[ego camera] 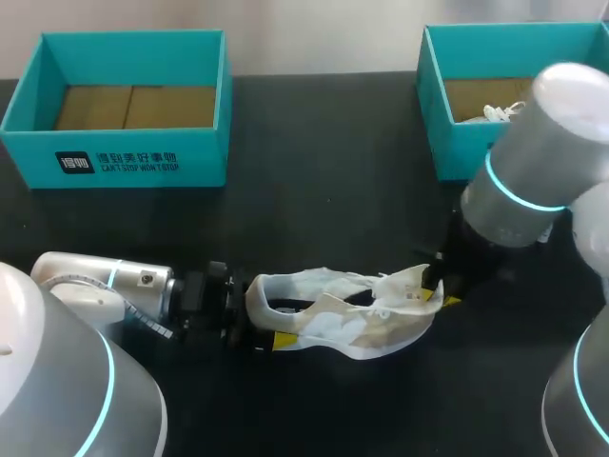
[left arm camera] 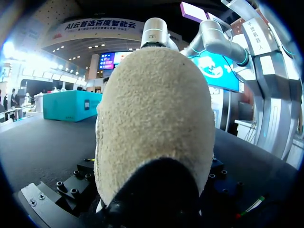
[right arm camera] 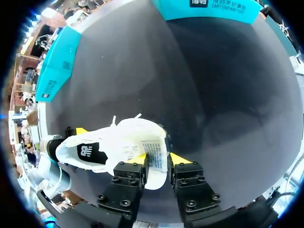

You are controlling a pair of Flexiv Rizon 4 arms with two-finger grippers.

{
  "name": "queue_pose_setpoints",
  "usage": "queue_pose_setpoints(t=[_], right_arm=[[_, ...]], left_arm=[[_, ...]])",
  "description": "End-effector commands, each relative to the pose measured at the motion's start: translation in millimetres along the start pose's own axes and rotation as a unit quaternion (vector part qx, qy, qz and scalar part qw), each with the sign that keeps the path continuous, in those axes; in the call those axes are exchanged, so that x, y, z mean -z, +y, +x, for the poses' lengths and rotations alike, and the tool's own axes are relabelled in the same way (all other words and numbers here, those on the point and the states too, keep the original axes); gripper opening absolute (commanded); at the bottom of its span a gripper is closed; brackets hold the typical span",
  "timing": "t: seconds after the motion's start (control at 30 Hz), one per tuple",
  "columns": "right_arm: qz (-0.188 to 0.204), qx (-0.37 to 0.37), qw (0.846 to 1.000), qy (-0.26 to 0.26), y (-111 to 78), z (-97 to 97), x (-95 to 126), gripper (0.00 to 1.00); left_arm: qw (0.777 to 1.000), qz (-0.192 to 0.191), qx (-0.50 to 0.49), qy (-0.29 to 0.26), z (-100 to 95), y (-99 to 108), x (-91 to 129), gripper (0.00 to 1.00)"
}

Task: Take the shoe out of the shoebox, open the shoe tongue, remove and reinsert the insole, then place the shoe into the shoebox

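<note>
Head view: my left gripper [ego camera: 262, 310] is clamping the heel [ego camera: 257, 293] of the white sneaker [ego camera: 335, 322] on the desk [ego camera: 314, 209], and my right gripper [right arm camera: 158, 159] is pinching its tongue [right arm camera: 153, 150].

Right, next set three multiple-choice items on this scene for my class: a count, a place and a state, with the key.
1. How many teal boxes stand on the table? A one; B two; C four.
2. Where is the shoe? A in the left box; B in the right box; C on the table.
3. The right gripper is: A shut on the tongue; B open over a box; C holding a lid.
Key: B, one at each far corner; C, it lies on the dark tabletop; A, both yellow tips press the tongue.
</note>
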State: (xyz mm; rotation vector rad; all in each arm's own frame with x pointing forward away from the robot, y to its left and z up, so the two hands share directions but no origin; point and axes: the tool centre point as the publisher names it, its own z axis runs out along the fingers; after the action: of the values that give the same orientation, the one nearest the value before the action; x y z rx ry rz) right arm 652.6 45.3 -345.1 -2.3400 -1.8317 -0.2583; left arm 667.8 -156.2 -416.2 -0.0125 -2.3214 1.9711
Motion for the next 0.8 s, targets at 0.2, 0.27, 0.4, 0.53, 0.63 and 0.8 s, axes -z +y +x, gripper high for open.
queue_pose_setpoints(t=[0.2,0.27,0.4,0.53,0.63,0.8], right_arm=[[-0.015,-0.010,0.990,0.142,-1.2,-5.3,5.4,0.42],[-0.021,-0.009,0.991,0.130,-0.2,-1.6,13.9,0.42],[-0.037,-0.011,0.993,0.111,1.2,-1.8,33.6,0.44],[-0.060,-0.011,0.995,0.081,6.4,-8.5,57.7,0.47],[-0.068,-0.010,0.995,0.069,10.3,-16.1,71.0,0.49],[-0.081,0.024,0.996,0.026,11.6,-8.7,95.7,0.49]], left_arm=[[1.000,0.001,0.000,-0.001,0.7,2.8,1.6,0.00],[1.000,0.001,0.000,-0.001,0.7,2.8,1.6,0.00],[1.000,0.001,0.000,-0.001,0.7,2.8,1.6,0.00],[1.000,0.001,0.000,-0.001,0.7,2.8,1.6,0.00],[1.000,0.001,0.000,-0.001,0.7,2.8,1.6,0.00],[1.000,0.001,0.000,-0.001,0.7,2.8,1.6,0.00]])
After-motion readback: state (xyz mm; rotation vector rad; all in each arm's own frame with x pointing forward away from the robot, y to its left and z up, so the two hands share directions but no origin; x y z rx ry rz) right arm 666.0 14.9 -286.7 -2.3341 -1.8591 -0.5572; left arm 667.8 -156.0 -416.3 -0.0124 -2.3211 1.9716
